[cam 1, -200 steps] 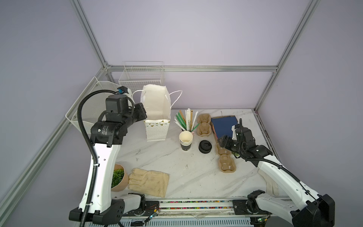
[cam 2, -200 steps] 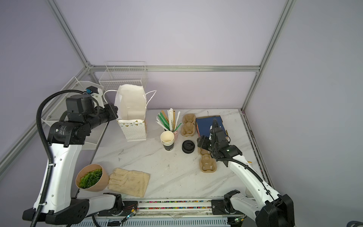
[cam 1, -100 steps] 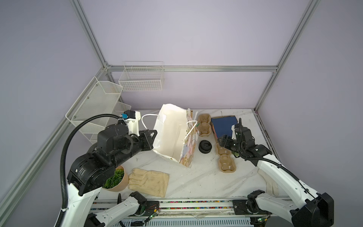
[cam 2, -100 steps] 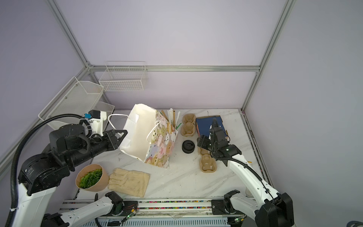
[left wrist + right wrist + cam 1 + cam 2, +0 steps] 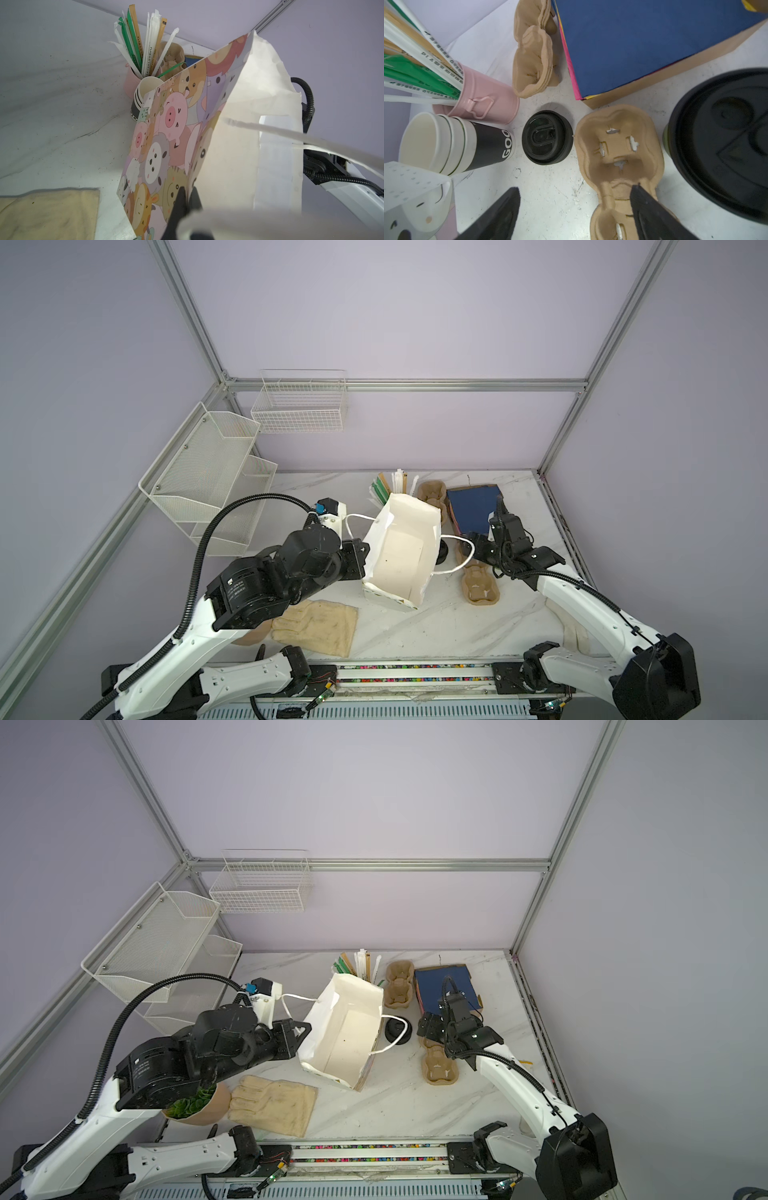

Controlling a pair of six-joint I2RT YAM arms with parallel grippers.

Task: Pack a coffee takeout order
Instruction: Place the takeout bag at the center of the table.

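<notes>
My left gripper [image 5: 188, 199] is shut on the rim of a white cartoon-print paper bag [image 5: 401, 556] [image 5: 345, 1036], which it holds tilted over mid-table with the inside showing. My right gripper [image 5: 575, 189] [image 5: 478, 543] hangs open and empty above one end of the brown two-cup carrier [image 5: 618, 145] [image 5: 478, 585] [image 5: 438, 1067], whose wells are empty. The dark green cup with black lid [image 5: 720, 141] stands right beside the carrier and is hidden under the arm in both top views. The navy napkin [image 5: 623, 41] [image 5: 473, 508] lies on a cardboard box behind.
A loose black lid [image 5: 547, 137] [image 5: 397, 1031] lies between the bag and the carrier. Behind are stacked paper cups [image 5: 446, 143], a pink tin of straws [image 5: 481, 99] and spare carriers [image 5: 432, 497]. A beige glove [image 5: 320, 626] and plant bowl [image 5: 195, 1104] lie front left.
The left arm has swung the bag from upright at the back left down and rightward to mid-table, tilting it. The right gripper has opened wider above the carrier.
</notes>
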